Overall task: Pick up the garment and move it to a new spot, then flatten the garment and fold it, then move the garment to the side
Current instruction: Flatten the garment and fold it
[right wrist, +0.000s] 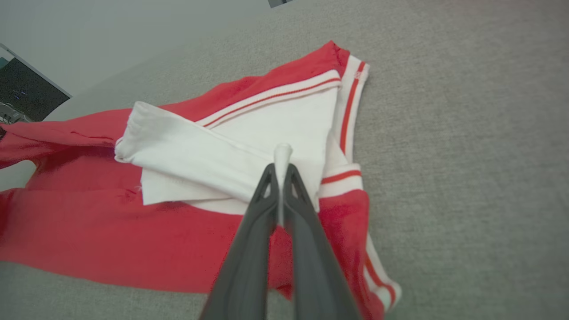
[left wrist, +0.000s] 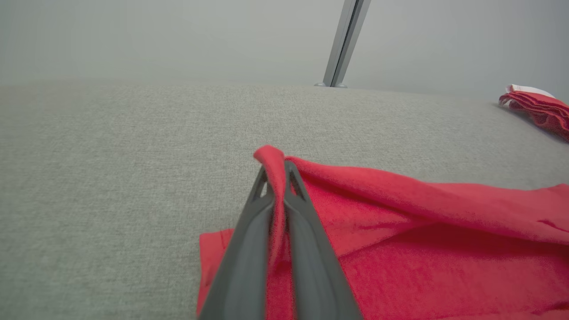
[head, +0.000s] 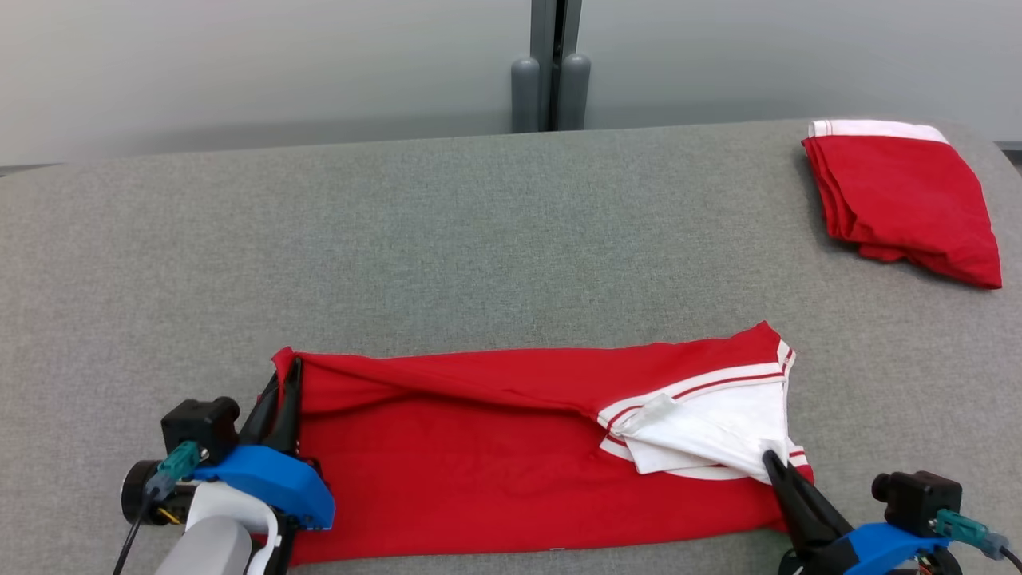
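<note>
You've got the red garment [head: 479,471] lying in a long band near the front edge of the grey padded table [head: 479,239], and a raised ridge of cloth runs along it. Your left gripper [head: 287,387] is pinched on the red corner at the left end. In the left wrist view the cloth runs up between the fingers [left wrist: 249,258] and pokes out over the tips. Your right gripper [head: 773,463] is clamped on the white panel with the striped trim at the right end, a sliver of white squeezed between its tips. With both ends held, I'd judge you're set to carry that edge across evenly for the fold. The other folded red garment [head: 902,200] sits well apart at the far right corner, out of the way.
</note>
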Robot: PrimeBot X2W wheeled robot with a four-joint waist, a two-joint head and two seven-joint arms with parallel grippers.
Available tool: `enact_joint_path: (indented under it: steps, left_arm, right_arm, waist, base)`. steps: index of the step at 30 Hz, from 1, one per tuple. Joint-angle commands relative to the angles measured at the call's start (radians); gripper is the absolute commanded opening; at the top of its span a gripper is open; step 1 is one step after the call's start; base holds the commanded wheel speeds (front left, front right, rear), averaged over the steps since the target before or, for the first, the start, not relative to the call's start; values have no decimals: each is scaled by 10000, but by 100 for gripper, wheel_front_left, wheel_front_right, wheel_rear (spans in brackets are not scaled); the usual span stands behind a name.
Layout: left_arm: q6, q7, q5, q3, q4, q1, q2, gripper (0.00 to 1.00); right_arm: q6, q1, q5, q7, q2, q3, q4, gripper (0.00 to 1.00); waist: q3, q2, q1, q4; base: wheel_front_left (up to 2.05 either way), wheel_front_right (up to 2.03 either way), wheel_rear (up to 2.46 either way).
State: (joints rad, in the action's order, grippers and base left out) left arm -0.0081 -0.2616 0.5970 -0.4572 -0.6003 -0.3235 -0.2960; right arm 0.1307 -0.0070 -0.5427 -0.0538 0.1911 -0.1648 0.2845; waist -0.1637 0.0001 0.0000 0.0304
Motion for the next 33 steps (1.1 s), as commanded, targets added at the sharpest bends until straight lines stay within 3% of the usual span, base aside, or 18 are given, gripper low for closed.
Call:
enact_joint_path:
  steps: [1, 10, 17, 25, 33]
  left_arm:
    - [68, -42, -192, 289, 223, 295, 77, 100]
    - [92, -42, -1937, 2539, 2492, 1842, 699, 100]
    - [-70, -41, -3289, 4101, 3749, 2799, 1367, 100]
    - [-222, -41, -4313, 5209, 4339, 3490, 1964, 100]
    - [-375, -41, -4787, 5655, 4214, 3586, 2214, 100]
  right_arm:
    - [1, 215, 107, 32, -46, 162, -24, 100]
    - [1, 73, 668, 180, 42, 875, -394, 100]
    - [1, -601, 1495, 865, 166, 1347, 17, 100]
    - [1, -1405, 2232, 1616, -4, 1574, 1275, 100]
    - [1, -1922, 2323, 2102, -95, 1413, 2589, 100]
  waist:
    - [88, -1, 0, 3]
    - [502, -1, 0, -68]
    - [682, -1, 0, -255]
    - [643, -1, 0, -503]
    - [517, -1, 0, -738]
  base:
    - [0, 0, 0]
    - [0, 0, 0]
    - [0, 0, 0]
    - [0, 0, 0]
    - [0, 0, 0]
